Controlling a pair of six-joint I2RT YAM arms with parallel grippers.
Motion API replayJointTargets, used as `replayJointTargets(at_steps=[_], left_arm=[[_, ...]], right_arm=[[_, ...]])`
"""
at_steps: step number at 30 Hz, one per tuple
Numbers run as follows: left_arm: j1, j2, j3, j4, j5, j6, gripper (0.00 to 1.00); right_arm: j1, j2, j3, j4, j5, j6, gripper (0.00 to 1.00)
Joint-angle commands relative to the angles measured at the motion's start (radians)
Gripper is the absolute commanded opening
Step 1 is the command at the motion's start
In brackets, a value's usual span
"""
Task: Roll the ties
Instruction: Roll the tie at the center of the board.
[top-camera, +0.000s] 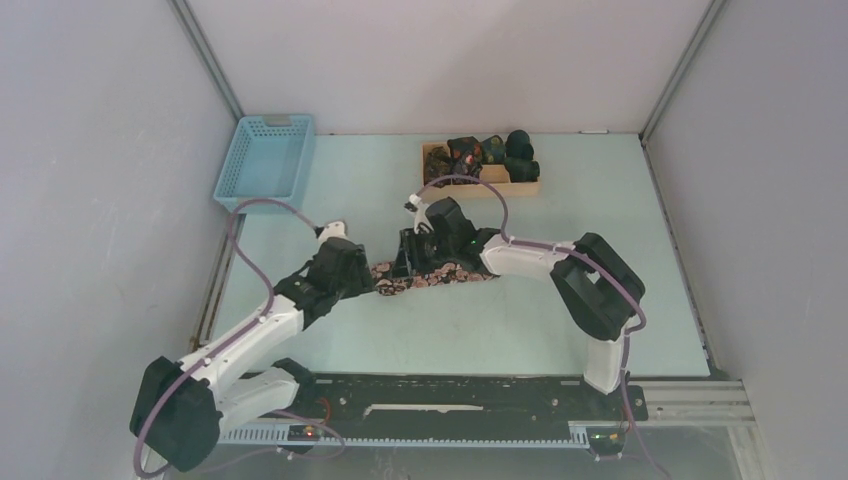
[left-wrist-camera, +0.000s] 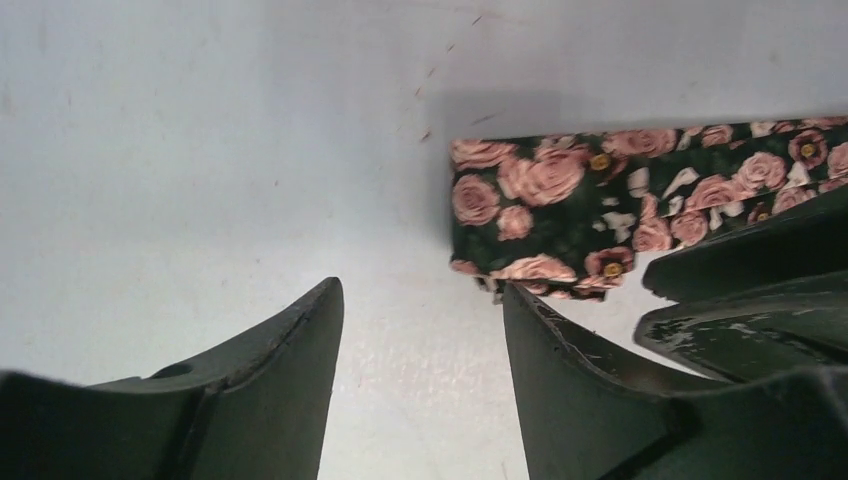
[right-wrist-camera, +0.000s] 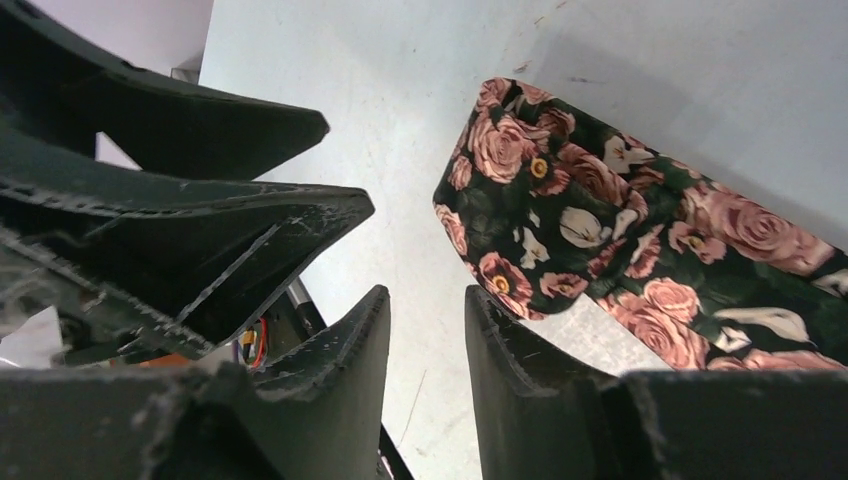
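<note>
The rose-patterned tie (top-camera: 432, 277) lies mid-counter (top-camera: 450, 335). Its end is at one o'clock of the left fingers (left-wrist-camera: 290, 370), which gape wide and empty. The right fingers (right-wrist-camera: 520, 385) stand barely apart, holding nothing, with the tie at their two o'clock. At the counter's twelve o'clock sit rolled ties (top-camera: 490, 152).

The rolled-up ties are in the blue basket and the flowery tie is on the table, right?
Not the blue basket: the top view shows the rolled-up ties in the wooden box. The flowery tie is on the table.
</note>
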Motion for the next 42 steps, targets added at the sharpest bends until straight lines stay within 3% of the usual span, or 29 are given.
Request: replayJointTargets(at_steps=[1,9,25,35,42], left_arm=[[0.09,-0.057,-0.07,0.099,0.141,0.022,0.66],[0.188,-0.034,-0.133,0.249,0.296,0.018,0.66],[0.219,0.213,-0.151,0.52,0.503,0.008,0.66],[0.217,0.353,-0.195,0.714,0.63,-0.086,0.54],[0.21,0.351,-0.214,0.739,0.631,-0.118,0.34]], right_arm=[[0.007,0.045,0.072,-0.003,-0.018,-0.012,0.35],[-0.02,0.108,0.083,-0.038,0.015,-0.032,0.3],[-0.061,0.172,0.083,-0.067,0.015,-0.041,0.26],[-0.069,0.183,0.083,-0.067,0.01,-0.038,0.24],[-0.071,0.176,0.083,-0.065,0.008,-0.036,0.24]])
